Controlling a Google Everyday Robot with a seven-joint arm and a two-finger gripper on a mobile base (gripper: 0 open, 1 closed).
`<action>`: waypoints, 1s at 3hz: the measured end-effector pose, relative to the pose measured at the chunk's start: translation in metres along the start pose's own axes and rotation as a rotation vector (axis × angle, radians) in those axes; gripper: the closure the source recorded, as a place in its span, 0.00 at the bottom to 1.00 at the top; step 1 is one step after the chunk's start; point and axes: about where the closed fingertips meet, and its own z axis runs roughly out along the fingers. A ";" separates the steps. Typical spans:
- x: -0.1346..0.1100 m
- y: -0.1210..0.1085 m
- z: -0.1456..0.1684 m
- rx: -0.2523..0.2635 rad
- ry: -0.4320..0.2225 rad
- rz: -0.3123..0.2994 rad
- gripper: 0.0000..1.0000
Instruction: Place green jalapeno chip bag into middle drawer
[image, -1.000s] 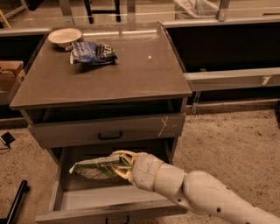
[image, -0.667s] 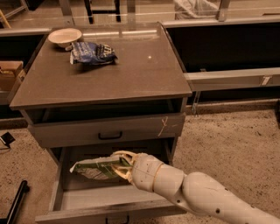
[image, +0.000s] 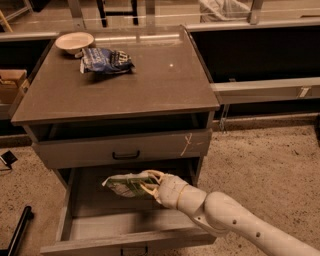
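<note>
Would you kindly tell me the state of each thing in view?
tool: shut on the green jalapeno chip bag, over the middle drawer
green jalapeno chip bag: held, not yet released
middle drawer: pulled open
upper drawer: pushed in
dark blue chip bag: lying flat
bowl: upright

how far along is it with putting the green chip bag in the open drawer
Done: the deep grey wooden middle drawer stands pulled open. In hand: the two-finger gripper grips the crinkly light-green jalapeno chip bag over the drawer's floor. Left: release the bag and withdraw the arm.
</note>
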 end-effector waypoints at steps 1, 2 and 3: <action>0.060 0.020 0.013 0.012 -0.020 0.150 0.84; 0.072 0.037 0.019 0.010 -0.042 0.216 0.53; 0.072 0.037 0.019 0.010 -0.042 0.216 0.30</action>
